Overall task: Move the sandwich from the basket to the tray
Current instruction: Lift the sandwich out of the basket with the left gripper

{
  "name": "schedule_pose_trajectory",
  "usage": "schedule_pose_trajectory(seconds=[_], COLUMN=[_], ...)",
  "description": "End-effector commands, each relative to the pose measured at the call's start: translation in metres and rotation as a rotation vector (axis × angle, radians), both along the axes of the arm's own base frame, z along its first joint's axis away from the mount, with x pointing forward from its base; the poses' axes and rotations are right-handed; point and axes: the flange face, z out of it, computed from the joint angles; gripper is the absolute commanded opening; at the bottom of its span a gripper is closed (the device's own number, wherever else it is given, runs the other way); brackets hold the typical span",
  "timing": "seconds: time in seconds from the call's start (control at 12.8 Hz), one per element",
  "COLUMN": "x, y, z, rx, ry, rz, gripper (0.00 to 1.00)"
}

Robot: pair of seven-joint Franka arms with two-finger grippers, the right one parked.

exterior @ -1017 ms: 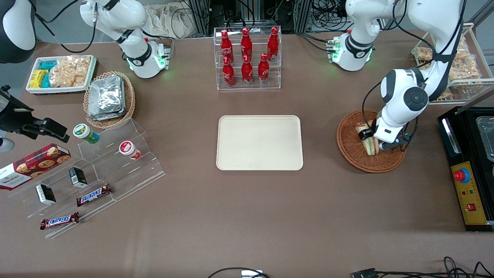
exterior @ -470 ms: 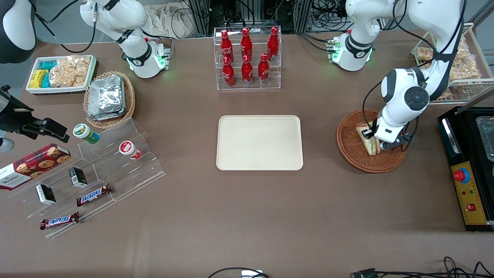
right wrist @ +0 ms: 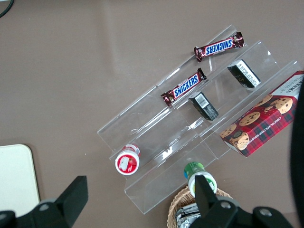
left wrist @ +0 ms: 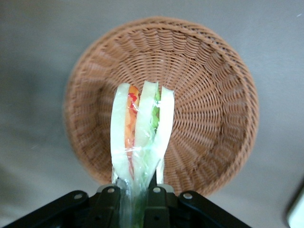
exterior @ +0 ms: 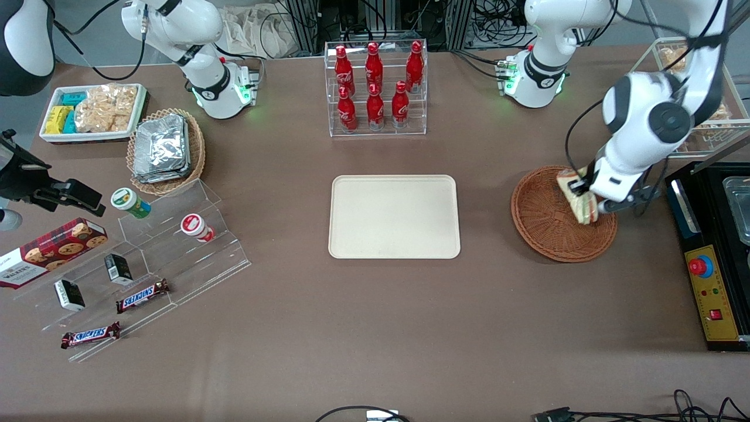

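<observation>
Lifted since 0.5 s ago, the sandwich [exterior: 580, 200] now hangs clear above the basket [exterior: 548, 228], no longer resting on the weave, and the left arm's elbow has swung up and toward the working arm's end of the tabletop [exterior: 375, 328]. Its end effector [exterior: 587, 196] is clamped on the sandwich, with the fingers [left wrist: 110, 205] pinching the clear-wrapped end. From the wrist camera the sandwich [left wrist: 141, 135] shows 3 white bread layers with orange and green filling between them, held edge-on over the basket [left wrist: 213, 95], whose woven floor has nothing on it. Beside the basket, toward the parked arm's end, the cream tray [exterior: 394, 216] lies flat and bare on the tabletop, well apart from the sandwich.
</observation>
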Motion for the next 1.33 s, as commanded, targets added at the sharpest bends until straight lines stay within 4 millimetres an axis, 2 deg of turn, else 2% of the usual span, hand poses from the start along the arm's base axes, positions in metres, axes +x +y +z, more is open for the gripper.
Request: schedule_pose_trajectory(seconds=[0.0,0.16,0.23,0.39,0.47,0.55,0.78,0.94,1.1,1.17,1.25], x=[0.012,0.022,0.024,0.024,0.023,0.021,0.014,0.015,0.01,0.012,0.014], y=[-0.001,-0.009,-0.015,-0.032,-0.048,-0.075,-0.194,-0.263,-0.331,-0.354,-0.368], z=[0.103,0.17,0.188,0.204,0.205,0.209,0.213,0.215,0.205,0.202,0.198], rx=[0.02,0.017,0.015,0.018,0.025,0.035,0.067,0.051,0.012,-0.017,-0.041], ry=[0.05,0.084,0.086,0.076,0.072,0.062,0.103,0.105,0.114,0.122,0.138], rz=[-0.015,-0.014,-0.033,-0.073,-0.097,-0.138,-0.264,-0.254,-0.191,-0.171,-0.15], gripper=[0.0,0.0,0.0,0.0,0.0,0.0,0.0,0.0,0.0,0.0,0.0])
